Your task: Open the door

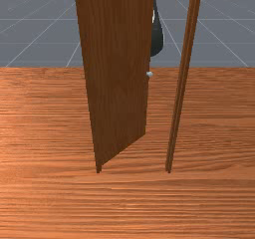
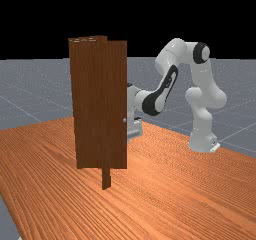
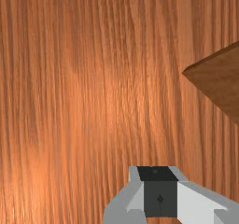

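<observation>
Orange-brown wood, the broad grained table [image 1: 149, 208] carries everything in front of you, and the tall dark-brown wooden door panel [image 1: 117, 73] is your landmark. Nearest in the front view is its hinge side; across the opening, to that view's right, stands the slim dark-brown wooden post [image 1: 182, 83]. Your panel slants inward from the frame toward the robot, its free edge apart from the post, so I'd judge the door well ajar and the task largely along.

The small round silvery knob [image 1: 149, 74] sits by that free edge, far from the hinges, presumably so a light pull gets good leverage. Beyond the panel, on the robot's side, is the white and grey two-finger gripper [image 3: 158, 183]. You can't tell whether its pincer is spread, pressed together or pinching anything. Farther back, the white jointed arm [image 2: 202, 84] reaches toward the panel, likely keeping the hand near the edge for more swing; watch that it doesn't nudge the panel closed.
</observation>
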### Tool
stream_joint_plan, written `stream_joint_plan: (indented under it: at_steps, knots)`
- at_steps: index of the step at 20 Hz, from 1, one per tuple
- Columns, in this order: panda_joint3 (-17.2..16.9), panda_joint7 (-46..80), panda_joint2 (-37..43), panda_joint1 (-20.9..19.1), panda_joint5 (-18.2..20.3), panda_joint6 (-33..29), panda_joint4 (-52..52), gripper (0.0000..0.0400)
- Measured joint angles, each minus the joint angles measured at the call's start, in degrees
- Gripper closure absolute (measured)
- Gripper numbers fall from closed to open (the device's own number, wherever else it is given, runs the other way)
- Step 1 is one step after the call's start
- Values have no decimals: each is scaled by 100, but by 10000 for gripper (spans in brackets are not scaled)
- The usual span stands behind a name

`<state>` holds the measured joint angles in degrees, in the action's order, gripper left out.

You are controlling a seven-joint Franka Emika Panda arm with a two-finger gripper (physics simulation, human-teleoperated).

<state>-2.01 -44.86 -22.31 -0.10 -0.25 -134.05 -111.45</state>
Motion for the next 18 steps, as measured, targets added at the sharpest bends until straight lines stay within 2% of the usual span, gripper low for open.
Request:
stream_joint_plan:
  at_steps: [1,2,3,4,5,6,7,8,9,10,11,12,13,15,16,18]
  knots:
    - [82,-122,-3,-59,189,17,4,400]
    - [-31,135,-85,85,-121,513,221,400]
    - [-29,118,-138,92,-127,1147,379,400]
    - [-34,111,24,98,-143,1463,152,400]
    - [-43,123,459,105,-166,1320,-511,400]
    - [-57,158,1181,107,-204,662,-1573,400]
    - [-25,1203,2055,130,-1270,-245,-2816,400]
    - [-72,405,2793,32,-524,-1329,-3871,400]
    - [-30,483,3231,-70,-648,-1835,-4481,400]
    - [-46,472,3550,-73,-652,-1822,-4796,400]
    - [27,1310,3606,-82,-407,-743,-4572,400]
    - [293,2544,3610,-120,-206,-707,-4565,400]
    - [698,3917,3566,-55,44,-708,-4510,400]
    - [1439,5714,3150,476,204,-660,-4028,400]
    - [1674,6504,2853,807,168,-595,-3677,400]
    - [1868,6493,2370,1358,-18,-411,-3076,400]
